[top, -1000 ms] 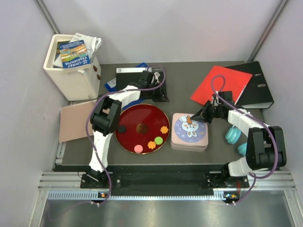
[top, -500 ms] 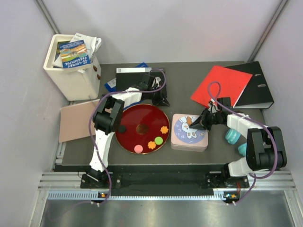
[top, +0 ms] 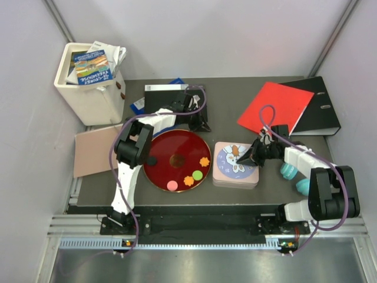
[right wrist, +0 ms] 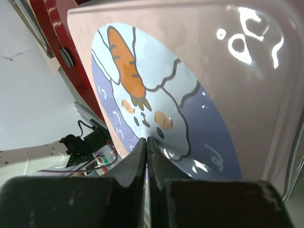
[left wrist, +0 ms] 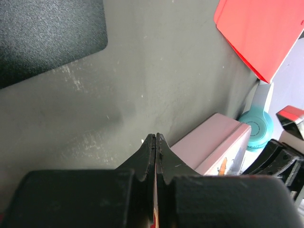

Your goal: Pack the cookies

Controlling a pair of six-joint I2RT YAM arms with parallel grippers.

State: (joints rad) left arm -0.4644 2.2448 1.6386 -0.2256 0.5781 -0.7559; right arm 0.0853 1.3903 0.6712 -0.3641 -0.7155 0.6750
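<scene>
Several cookies lie on the red plate (top: 160, 147): an orange flower (top: 204, 161), a green one (top: 198, 174), a second orange flower (top: 188, 180), a pink one (top: 172, 185) and a black one (top: 152, 160). A pink tin (top: 235, 177) with a rabbit lid (right wrist: 190, 95) stands shut to the right of the plate. My right gripper (top: 240, 160) (right wrist: 146, 139) is shut and empty, its tips down at the lid's rabbit picture. My left gripper (top: 200, 125) (left wrist: 155, 137) is shut and empty, low over bare table behind the plate.
Two teal round objects (top: 288, 170) (top: 302, 186) lie right of the tin. A red folder (top: 275, 106) and a black binder (top: 318, 106) are at the back right. A black notebook (top: 164, 97), a white bin (top: 88, 97) and a tan board (top: 94, 150) stand to the left.
My right gripper has slid across the tin lid toward the near edge. The left gripper dipped slightly behind the plate. Both stayed shut.
</scene>
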